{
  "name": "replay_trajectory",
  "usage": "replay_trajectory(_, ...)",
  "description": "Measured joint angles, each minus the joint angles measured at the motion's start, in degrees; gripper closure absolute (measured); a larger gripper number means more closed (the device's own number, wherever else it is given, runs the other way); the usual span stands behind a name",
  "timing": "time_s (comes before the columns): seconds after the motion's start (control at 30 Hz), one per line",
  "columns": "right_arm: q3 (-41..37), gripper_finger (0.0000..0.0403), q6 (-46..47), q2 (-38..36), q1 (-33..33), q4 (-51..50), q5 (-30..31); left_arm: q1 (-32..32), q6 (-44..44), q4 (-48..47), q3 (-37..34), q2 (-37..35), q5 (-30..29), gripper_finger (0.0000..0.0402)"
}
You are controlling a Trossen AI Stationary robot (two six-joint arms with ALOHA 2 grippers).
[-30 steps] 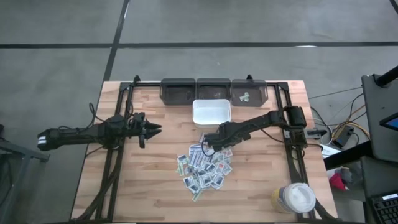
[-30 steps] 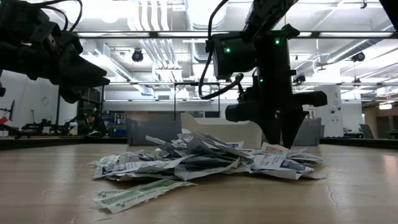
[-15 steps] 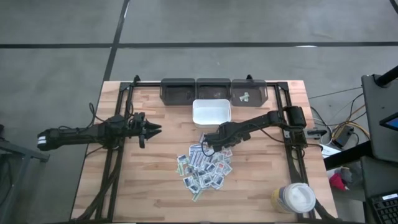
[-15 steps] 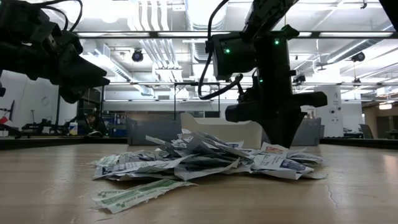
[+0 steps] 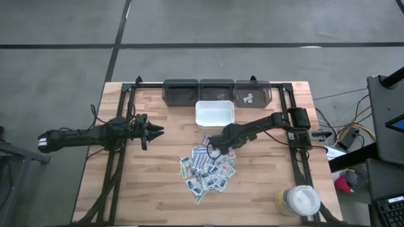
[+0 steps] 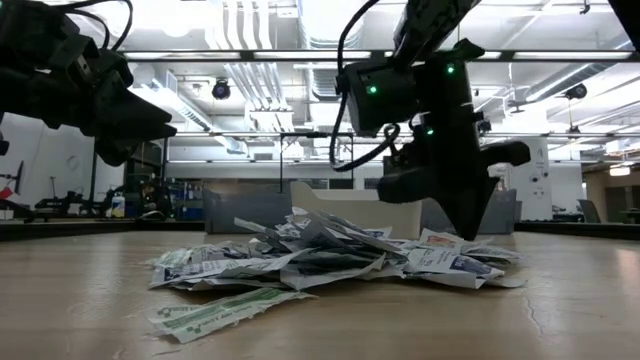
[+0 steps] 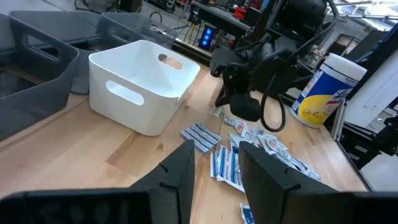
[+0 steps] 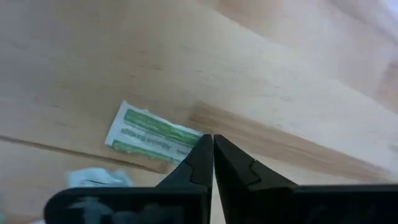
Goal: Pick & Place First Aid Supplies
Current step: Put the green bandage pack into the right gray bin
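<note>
The first aid supplies [image 5: 208,167] lie as a loose heap of small flat packets on the wooden table, also seen in the low view [image 6: 300,260]. My right gripper [image 5: 213,150] points down at the heap's far edge, shut [image 6: 470,232]. A green-printed packet [image 8: 155,137] meets its fingertips [image 8: 212,140]. My left gripper [image 5: 154,131] hovers open over the table's left half, with nothing between its fingers [image 7: 217,174]. My right gripper has its two fingertips closed at one short end of the green-printed packet [image 8: 194,144], coming from above and slanting down. Only the very tips meet it. I cannot tell whether the packet is off the table.
A white tray [image 5: 214,113] stands just beyond the heap, and three grey bins [image 5: 216,93] line the far edge. A round white-lidded jar [image 5: 298,202] stands at the near right corner. Bare wood lies left of the heap.
My right gripper has shut its fingers at the heap's far edge. It has also shifted slightly to the right. The heap itself looks unchanged.
</note>
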Motion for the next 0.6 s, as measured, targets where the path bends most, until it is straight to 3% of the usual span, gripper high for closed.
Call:
replay_trajectory(0.33,1.1,0.0394,-4.0,-10.3,0.1,-10.4,3.3,0.0,0.0,0.2,0.0,0.0,0.0,0.0282)
replay_trajectory(0.43,1.8,0.0394,-5.4,-15.6,0.1,-11.3,8.9,0.0,0.0,0.2,0.0,0.0,0.0,0.0282)
replay_trajectory(0.6,2.2,0.0394,-5.6,-25.0,-1.3,-11.4,23.3,0.0,0.0,0.3,0.0,0.0,0.0,0.0282)
